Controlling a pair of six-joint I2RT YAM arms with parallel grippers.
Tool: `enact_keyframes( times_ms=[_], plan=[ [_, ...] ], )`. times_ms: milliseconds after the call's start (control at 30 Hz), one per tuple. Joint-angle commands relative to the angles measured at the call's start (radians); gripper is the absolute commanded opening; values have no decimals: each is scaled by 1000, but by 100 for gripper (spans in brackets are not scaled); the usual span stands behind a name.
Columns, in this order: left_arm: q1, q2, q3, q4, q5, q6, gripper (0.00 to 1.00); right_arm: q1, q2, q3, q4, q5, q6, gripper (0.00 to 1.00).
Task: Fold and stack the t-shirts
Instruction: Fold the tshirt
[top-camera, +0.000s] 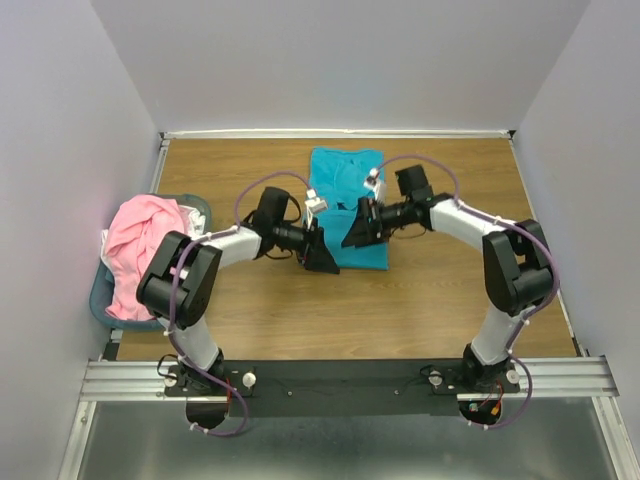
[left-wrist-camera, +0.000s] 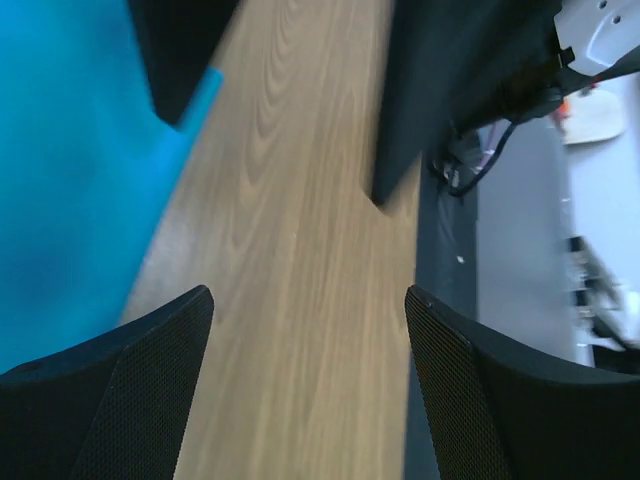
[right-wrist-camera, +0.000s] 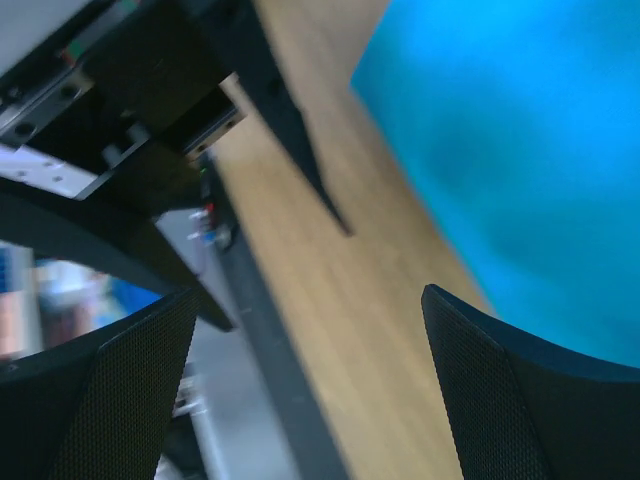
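Observation:
A teal t-shirt lies as a long, narrow shape on the wooden table at centre back. Over its near end my left gripper and right gripper hang close together, each open and holding nothing. In the left wrist view the left gripper spans bare wood, with the teal t-shirt off to its left. In the right wrist view the right gripper is also over bare wood, with the teal t-shirt to its upper right. A pink t-shirt lies crumpled in the basket at the left.
The blue-grey basket sits at the table's left edge beside the left arm. White walls close off the table's left, back and right sides. A black mounting rail runs along the near edge.

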Motion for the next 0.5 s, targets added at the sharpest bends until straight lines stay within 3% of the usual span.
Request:
enact_keyframes(
  times_ms=[0, 233, 467],
  plan=[
    [-2, 64, -62, 296, 50, -279, 86, 40, 15, -119, 197, -87, 271, 100],
    [7, 210, -26, 327, -13, -320, 86, 38, 151, -146, 284, -110, 331, 100],
    [73, 306, -49, 316, -19, -304, 86, -3, 225, -202, 284, -115, 245, 100]
  ],
)
